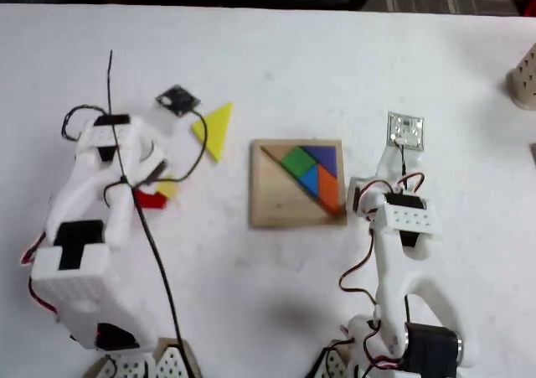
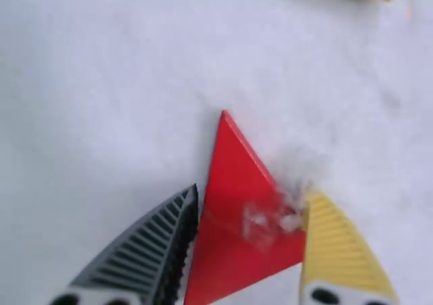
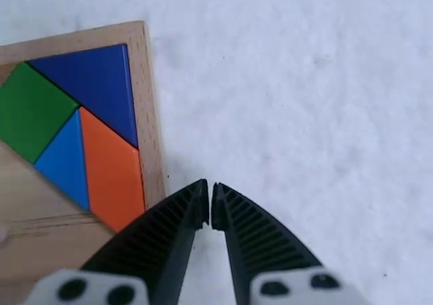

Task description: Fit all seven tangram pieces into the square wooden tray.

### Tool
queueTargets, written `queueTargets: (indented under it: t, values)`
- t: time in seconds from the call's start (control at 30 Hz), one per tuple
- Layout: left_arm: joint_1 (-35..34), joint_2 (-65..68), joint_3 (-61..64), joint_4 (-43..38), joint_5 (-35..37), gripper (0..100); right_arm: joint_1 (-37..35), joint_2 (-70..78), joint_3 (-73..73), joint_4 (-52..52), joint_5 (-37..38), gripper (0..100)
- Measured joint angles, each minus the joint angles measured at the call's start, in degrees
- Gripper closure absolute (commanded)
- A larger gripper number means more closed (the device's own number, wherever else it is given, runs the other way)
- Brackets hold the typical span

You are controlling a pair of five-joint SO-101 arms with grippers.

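Pickup was the step in hand, by my reading: the left claw (image 2: 252,195) pinched the flat red triangle (image 2: 226,251) across its two long edges, the grey ridged finger (image 2: 152,247) against one edge and the yellow ridged finger (image 2: 338,251) against the other, while the piece lay on the matte white tabletop (image 1: 276,68) at about nine o'clock from the square wooden tray (image 1: 272,198). A flat yellow triangle (image 1: 213,129) lay loose at about ten o'clock from the tray, near the same arm. Inside the tray, the half toward two o'clock was packed with a green square (image 1: 295,162), a dark blue triangle (image 1: 325,157), a light blue triangle (image 1: 308,179) and an orange parallelogram (image 1: 329,189), their smooth faces flush and their straight edges meeting tightly; the half toward seven o'clock was bare pale wood with a faint grain. The right claw (image 3: 210,200) was pressed together on nothing, its black ribbed tips just beside the tray's corner at four o'clock, next to the orange piece. The next move likely called for lifting the red triangle clear, carrying it toward three o'clock over the raised rim, and turning it so its long edge met the diagonal of the filled half. Thin, slick edges could slip from the ridges.
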Motion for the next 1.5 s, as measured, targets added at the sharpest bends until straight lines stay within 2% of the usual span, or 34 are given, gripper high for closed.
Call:
queueTargets:
  t: [0.2,0.3,0.43,0.57,0.73,0.87,1.1,1.4,1.5]
  values:
    - [-0.44,-1.32,0.7,0.18,-10.02,74,0.0,0.0,0.0,0.0,0.0,98.1]
    - [-2.11,-1.41,0.7,0.88,-14.42,70,0.0,0.0,0.0,0.0,0.0,98.1]
    - [-4.4,-3.25,0.62,5.01,-20.13,62,0.0,0.0,0.26,-1.14,0.0,98.1]
    - [-6.59,-5.8,-2.11,9.93,-23.65,62,0.0,0.0,0.26,-1.32,0.0,98.1]
    - [-6.95,-6.68,-2.73,12.4,-29.1,62,0.0,0.0,0.26,-1.32,0.0,98.1]
    - [-7.12,-6.68,-2.73,10.29,-30.42,62,0.0,0.26,0.26,-1.32,0.0,98.1]
    - [-7.38,-1.32,-2.11,0.44,-30.59,62,-0.62,2.29,0.26,-3.08,0.0,98.1]
    - [-7.3,3.34,-2.2,0.26,-33.32,62,-0.79,2.29,0.26,-3.08,1.49,98.1]
    - [-7.3,3.34,-2.2,0.26,-33.32,67,-0.79,2.29,0.26,-3.08,1.85,98.1]
